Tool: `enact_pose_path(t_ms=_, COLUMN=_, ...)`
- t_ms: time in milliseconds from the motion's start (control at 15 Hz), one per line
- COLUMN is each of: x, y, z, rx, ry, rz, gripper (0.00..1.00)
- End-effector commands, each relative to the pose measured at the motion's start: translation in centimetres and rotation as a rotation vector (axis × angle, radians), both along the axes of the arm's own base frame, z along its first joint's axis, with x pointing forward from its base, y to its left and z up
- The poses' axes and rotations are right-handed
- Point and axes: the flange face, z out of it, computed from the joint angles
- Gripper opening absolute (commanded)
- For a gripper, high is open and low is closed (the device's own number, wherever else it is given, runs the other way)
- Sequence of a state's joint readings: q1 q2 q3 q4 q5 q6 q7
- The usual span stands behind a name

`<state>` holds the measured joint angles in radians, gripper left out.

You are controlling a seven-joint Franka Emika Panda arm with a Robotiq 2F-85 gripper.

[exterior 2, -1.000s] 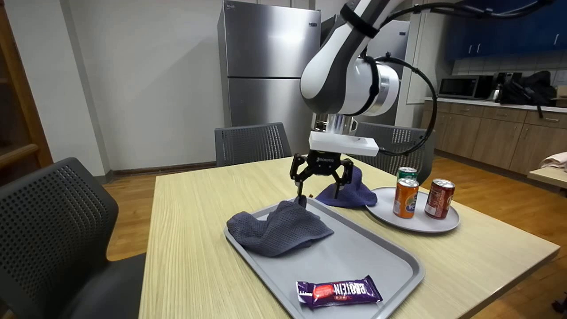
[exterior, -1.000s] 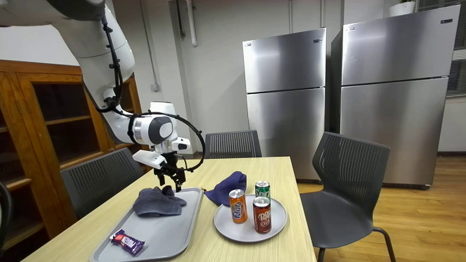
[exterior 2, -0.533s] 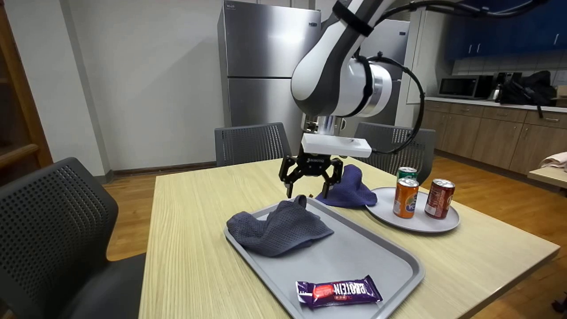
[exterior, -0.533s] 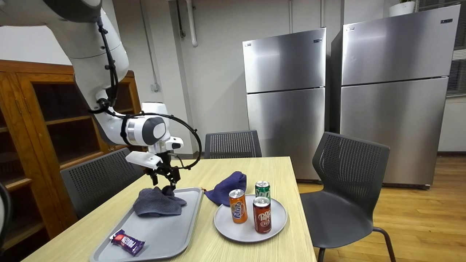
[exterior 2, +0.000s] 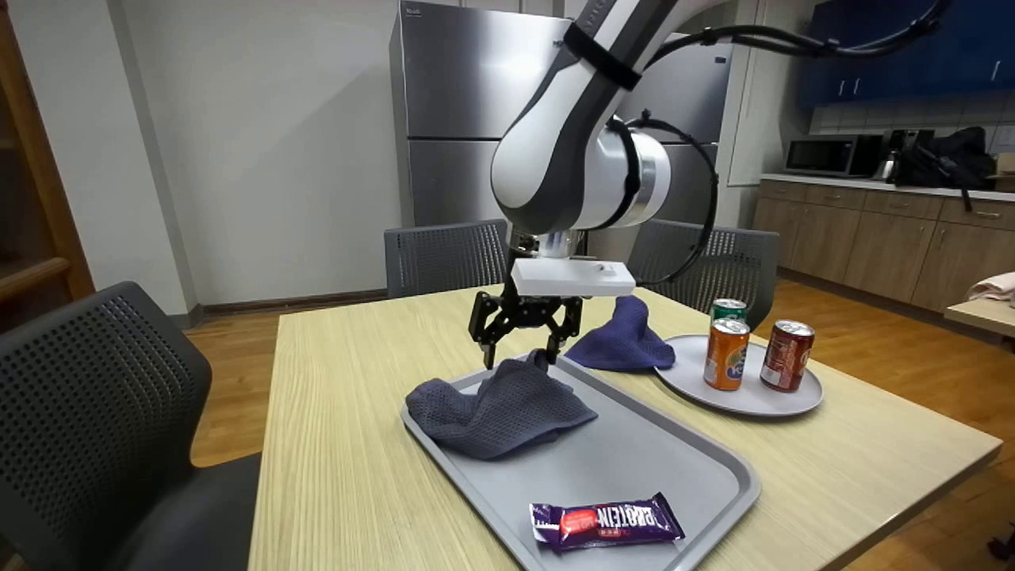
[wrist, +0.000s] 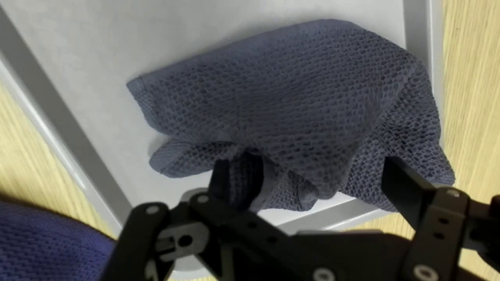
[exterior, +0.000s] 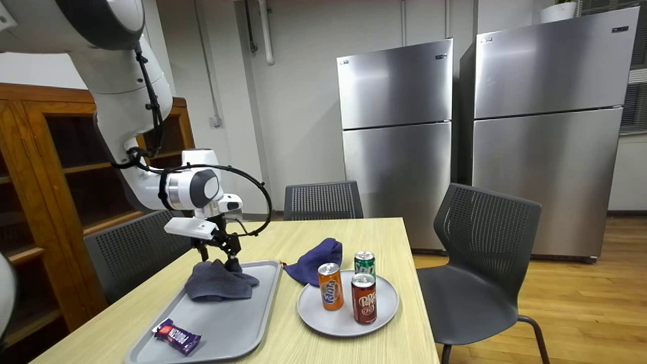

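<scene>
A dark grey-blue cloth [exterior 2: 503,408] lies bunched on the far end of a grey tray [exterior 2: 626,444]; both also show in an exterior view, the cloth [exterior: 220,283] and the tray [exterior: 222,328]. My gripper [exterior 2: 520,358] points down over the cloth's far side, its fingers apart. In the wrist view the gripper [wrist: 306,173] is open, with a raised fold of the cloth [wrist: 281,93] between the fingers, close to one finger. I cannot tell whether that finger touches it. A purple protein bar [exterior 2: 607,523] lies at the tray's near end.
A purple-blue cloth [exterior 2: 622,337] lies on the table [exterior 2: 341,444] beside the tray. A round plate [exterior 2: 741,404] holds an orange Fanta can [exterior 2: 725,355], a dark red Dr Pepper can [exterior 2: 787,357] and a green can [exterior 2: 728,309]. Chairs [exterior: 480,263] surround the table.
My gripper has shifted left in both exterior views and stayed at about the same height. The fingers stay apart. The cloths, bar and cans have not moved.
</scene>
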<state>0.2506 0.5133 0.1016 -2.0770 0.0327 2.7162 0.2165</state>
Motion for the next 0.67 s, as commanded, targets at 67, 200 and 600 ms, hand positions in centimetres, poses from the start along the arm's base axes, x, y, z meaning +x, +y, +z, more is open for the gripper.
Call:
enact_pose_path(t_ms=67, x=1.4, y=2.3, z=-2.7, rx=-0.028, ry=-0.005, rz=0.047, gripper=1.0)
enact_pose_path(t_ms=200, x=1.1, y=2.7, z=-2.4, rx=-0.044, ry=-0.002, rz=0.055, gripper=1.0)
enact_pose_path(t_ms=600, x=1.8, y=1.6, z=-3.8, rx=-0.104, ry=-0.01, rz=0.054, gripper=1.0)
